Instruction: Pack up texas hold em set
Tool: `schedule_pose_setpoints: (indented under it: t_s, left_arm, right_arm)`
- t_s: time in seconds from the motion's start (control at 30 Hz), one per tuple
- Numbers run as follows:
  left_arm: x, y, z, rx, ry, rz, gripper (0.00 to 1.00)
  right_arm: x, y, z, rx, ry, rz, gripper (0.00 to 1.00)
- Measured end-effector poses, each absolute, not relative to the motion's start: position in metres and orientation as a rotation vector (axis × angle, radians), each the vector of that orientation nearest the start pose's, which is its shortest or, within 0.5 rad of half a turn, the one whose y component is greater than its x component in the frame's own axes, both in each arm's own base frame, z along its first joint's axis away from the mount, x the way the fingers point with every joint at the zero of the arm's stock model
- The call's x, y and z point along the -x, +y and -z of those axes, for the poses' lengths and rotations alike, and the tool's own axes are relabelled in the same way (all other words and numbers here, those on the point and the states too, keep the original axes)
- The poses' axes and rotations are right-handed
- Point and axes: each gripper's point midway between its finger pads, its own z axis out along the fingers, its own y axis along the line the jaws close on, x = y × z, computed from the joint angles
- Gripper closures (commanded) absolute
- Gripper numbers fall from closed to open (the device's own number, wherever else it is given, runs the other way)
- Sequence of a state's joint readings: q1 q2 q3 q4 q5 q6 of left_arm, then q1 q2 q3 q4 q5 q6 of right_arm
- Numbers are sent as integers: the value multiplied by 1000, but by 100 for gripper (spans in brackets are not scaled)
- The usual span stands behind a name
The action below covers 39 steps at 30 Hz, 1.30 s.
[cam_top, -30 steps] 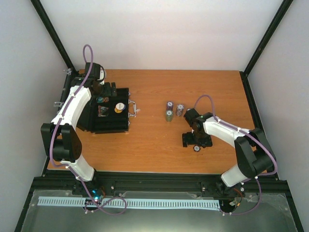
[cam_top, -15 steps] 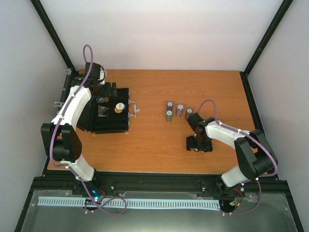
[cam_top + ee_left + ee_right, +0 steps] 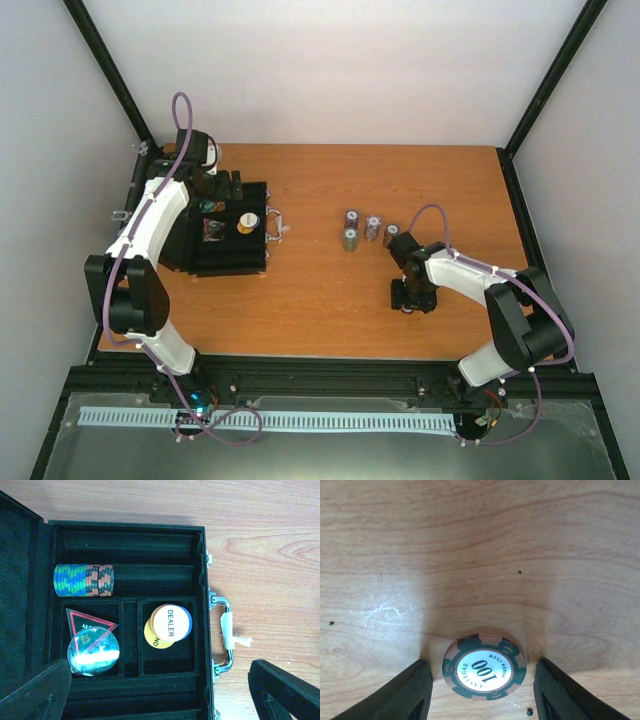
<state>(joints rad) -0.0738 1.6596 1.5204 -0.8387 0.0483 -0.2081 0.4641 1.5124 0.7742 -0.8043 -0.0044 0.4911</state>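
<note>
The black case [image 3: 232, 250] lies open at the table's left. Its tray [image 3: 200, 555] holds a row of green and brown striped chips [image 3: 84, 580], a dark triangular token [image 3: 89, 622], a clear round disc [image 3: 94, 652] and the dealer discs [image 3: 170, 622]. My left gripper [image 3: 160, 697] hovers open above the tray, touching nothing. In the right wrist view a short brown-and-green "100" chip stack [image 3: 485, 666] stands on the wood. My right gripper [image 3: 482, 680] straddles it, with a gap showing on each side. From above, the right gripper [image 3: 413, 298] is low at centre right.
Several small chip stacks [image 3: 351, 228] stand upright mid-table, one [image 3: 392, 232] close behind the right arm's wrist. The case's chrome handle [image 3: 224, 635], wrapped with white tape, faces right. Black frame posts border the table's left and right edges.
The right gripper has shifted slightly right and settled lower over the chip stack, and its jaws have narrowed around it. The left arm has not moved.
</note>
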Motion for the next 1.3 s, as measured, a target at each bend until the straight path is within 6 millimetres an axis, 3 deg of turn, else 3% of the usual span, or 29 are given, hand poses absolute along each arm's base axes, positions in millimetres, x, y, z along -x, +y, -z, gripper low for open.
schedule_pose_setpoints:
  t_s: [0.57,0.8,0.93,1.03,1.1,1.3]
  left_arm:
    - [-430,-40,-198,152,2551,171,0]
    - [-430,-40,-198,152,2551,171,0]
    - [-430,-40,-198,153,2551,171,0]
    - [-430,-40,-198,153,2551,171,0]
    - [-430,-40,-198,153,2551,171,0]
    - [-430,-40,-198,153,2551,171,0]
  right_arm:
    - [-210,110,-13,-40,3115,-59,54]
    - [-226,124,-28,-14,3075,-142,53]
    - [-235,130,-36,0,3050,-172,45]
    - [-234,129,-37,6,3053,-159,24]
    - [-232,126,-36,-4,3062,-137,17]
    - [-224,120,-31,-17,3088,-102,22]
